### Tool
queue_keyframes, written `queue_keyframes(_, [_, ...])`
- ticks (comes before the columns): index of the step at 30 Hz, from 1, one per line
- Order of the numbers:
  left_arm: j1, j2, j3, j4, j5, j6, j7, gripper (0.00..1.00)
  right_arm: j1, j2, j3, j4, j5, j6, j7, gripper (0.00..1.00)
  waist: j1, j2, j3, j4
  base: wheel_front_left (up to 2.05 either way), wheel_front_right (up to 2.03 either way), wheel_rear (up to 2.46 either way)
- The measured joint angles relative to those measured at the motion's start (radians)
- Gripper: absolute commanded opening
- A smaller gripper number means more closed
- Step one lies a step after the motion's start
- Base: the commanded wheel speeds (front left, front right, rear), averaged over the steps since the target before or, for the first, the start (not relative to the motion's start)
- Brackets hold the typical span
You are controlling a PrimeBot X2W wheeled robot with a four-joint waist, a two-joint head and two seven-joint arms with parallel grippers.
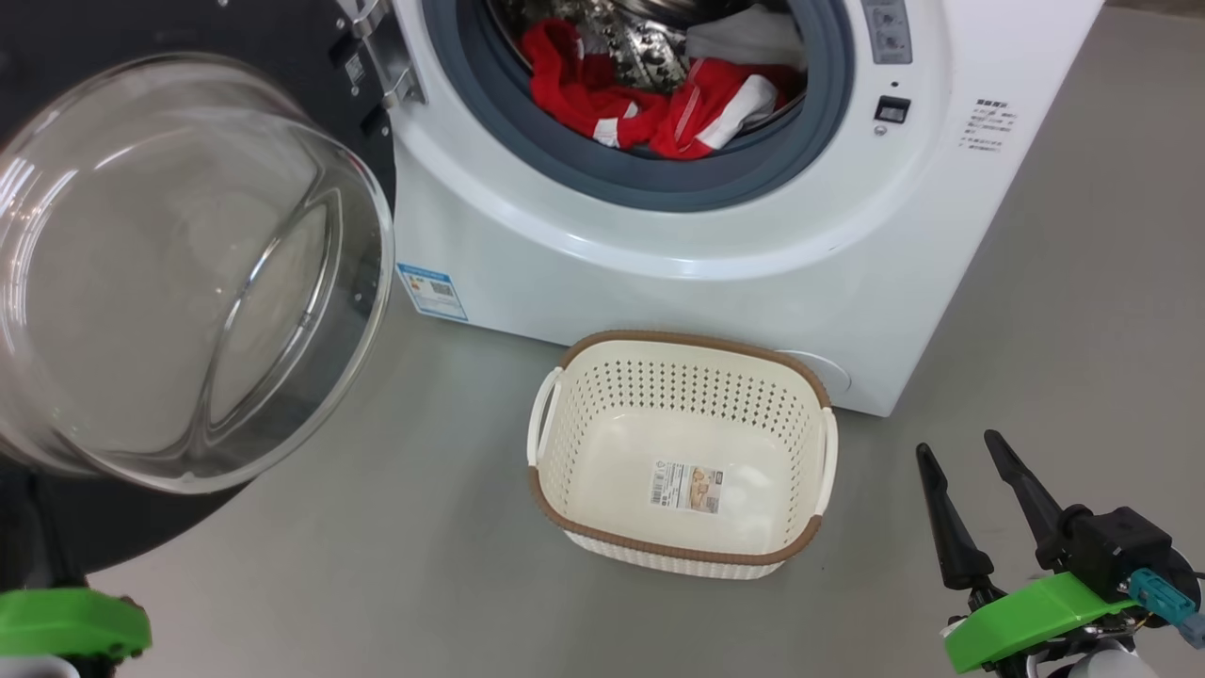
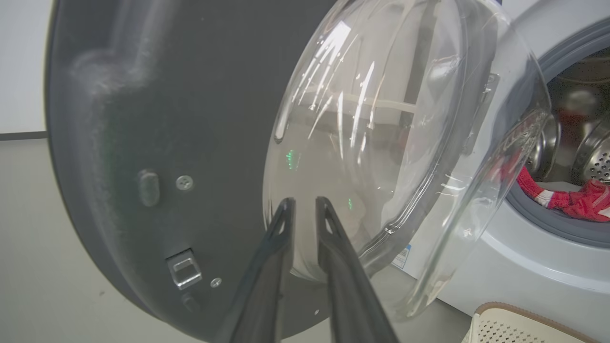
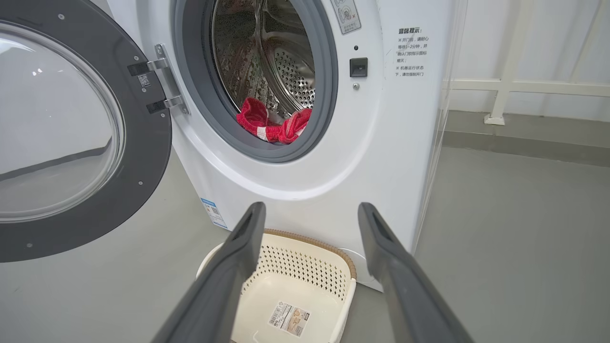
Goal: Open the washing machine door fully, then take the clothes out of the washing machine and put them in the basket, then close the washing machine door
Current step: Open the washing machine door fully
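The washing machine door [image 1: 188, 273] stood open at nine o'clock, the clothes [image 1: 659, 108] at twelve; the left gripper [image 2: 305, 202], jaws barely apart by its glass, seemed best backed straight off, the right gripper [image 1: 958, 447] idle, jaws wide.

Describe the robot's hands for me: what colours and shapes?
The right end effector has two long, dark fingers tapering to points, a black block behind them, a bright green cover and a teal connector. The left end effector has matching slim dark fingers, slotted near the tips, and a green cover too.
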State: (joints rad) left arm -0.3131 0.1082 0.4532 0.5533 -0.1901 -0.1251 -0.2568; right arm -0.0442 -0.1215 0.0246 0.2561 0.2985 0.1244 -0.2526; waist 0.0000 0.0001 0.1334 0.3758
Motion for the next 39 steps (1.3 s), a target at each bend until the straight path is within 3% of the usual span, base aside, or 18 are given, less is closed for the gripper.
queue_keyframes(1, [0.019,-0.001,-0.011,-0.016,-0.006,0.000,0.000,0.26,0.000,0.001,-0.002,0.000,0.001,0.000,0.000,1.00,0.0000,0.0000,-0.005,-0.004,0.00,0.00,0.00])
queue_keyframes(2, [0.036,-0.004,-0.018,-0.034,-0.012,0.000,0.000,0.36,0.001,0.001,-0.005,0.000,0.001,0.000,0.000,1.00,0.0000,0.0000,-0.009,-0.008,0.00,0.00,0.00])
queue_keyframes(5, [0.077,-0.014,-0.059,-0.081,-0.022,0.000,0.000,0.49,0.006,0.002,-0.012,-0.001,0.003,0.000,0.000,1.00,0.0000,0.0000,-0.022,-0.018,0.00,0.00,0.00])
queue_keyframes(7, [0.088,-0.021,-0.075,-0.098,-0.022,0.000,0.000,0.87,0.011,0.002,-0.014,-0.004,0.005,0.000,0.000,1.00,0.0000,0.0000,-0.026,-0.021,0.00,0.00,0.00])
queue_keyframes(9, [0.117,-0.034,-0.119,-0.137,-0.028,0.000,0.000,1.00,0.033,0.004,-0.017,-0.006,0.008,0.000,0.000,1.00,0.0000,0.0000,-0.034,-0.032,0.00,0.00,0.00])
queue_keyframes(26, [0.237,-0.012,-0.368,-0.299,-0.105,0.000,0.000,1.00,0.055,0.018,-0.063,-0.022,0.010,0.000,0.000,1.00,0.0000,0.0000,-0.056,-0.135,0.00,0.00,0.00])
queue_keyframes(39, [0.275,0.030,-0.479,-0.386,-0.178,0.000,0.000,1.00,0.082,0.014,-0.105,-0.033,0.018,0.000,0.000,1.00,0.0000,0.0000,-0.056,-0.224,0.00,0.00,0.00])
